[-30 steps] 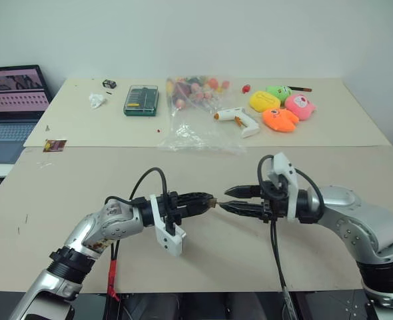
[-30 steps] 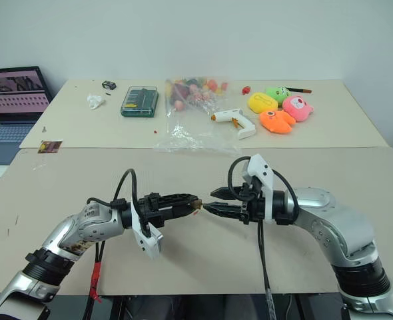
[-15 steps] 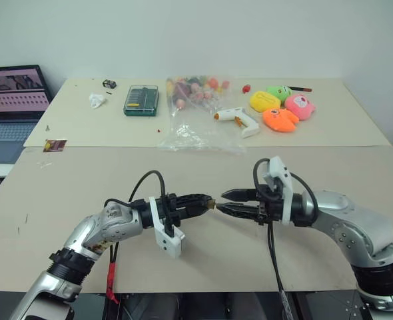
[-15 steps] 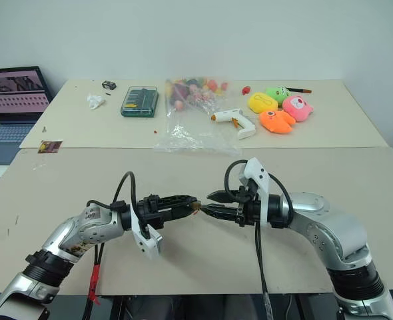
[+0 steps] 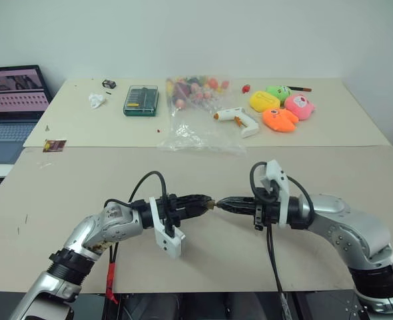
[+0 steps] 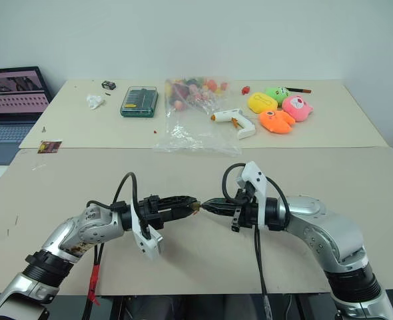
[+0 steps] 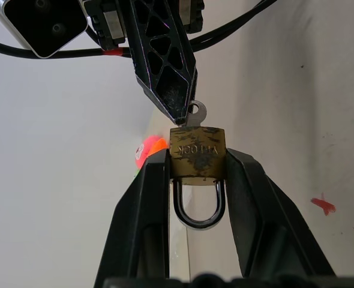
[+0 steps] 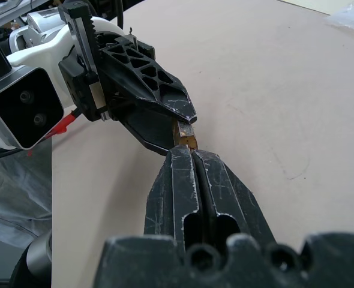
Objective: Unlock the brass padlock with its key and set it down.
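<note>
Both arms reach inward above the table, forearms bent so the two grippers meet tip to tip near the middle. The left gripper points toward three o'clock, roughly level, its two black fingers parted a little and clamped on the sides of the brass padlock. The right gripper points toward nine o'clock, tilted slightly downward, its fingers pressed flat together with their tips pinched on the key at the padlock's end. Black cables loop up over each wrist.
</note>
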